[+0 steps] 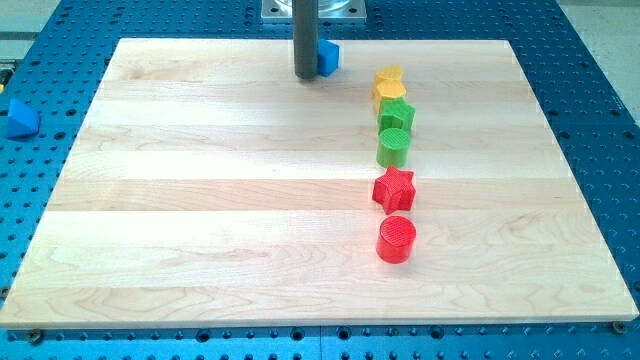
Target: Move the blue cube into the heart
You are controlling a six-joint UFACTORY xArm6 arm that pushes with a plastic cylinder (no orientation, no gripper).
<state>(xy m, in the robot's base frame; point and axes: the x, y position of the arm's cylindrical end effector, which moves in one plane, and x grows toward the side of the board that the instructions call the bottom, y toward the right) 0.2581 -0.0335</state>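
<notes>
My tip [306, 76] sits near the tabletop's [200, 200] top edge, touching the blue cube [328, 57] on its left side. No hand on this rig, just the rod.

Wide bare pale wood to the view's left & bottom.

Right of centre, a column runs downward: yellow heart [389, 85], green star [396, 114], green cylinder [393, 146], red star [394, 188], red cylinder [396, 240]; ridged plastic.

Another blue block [21, 117] lies off the wood, on perforated blue base at far left.

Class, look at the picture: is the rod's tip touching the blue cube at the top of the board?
Cannot tell. In the camera view my tip stands just left of the blue cube and overlaps its edge, so no gap shows, but one view cannot confirm contact.
</notes>
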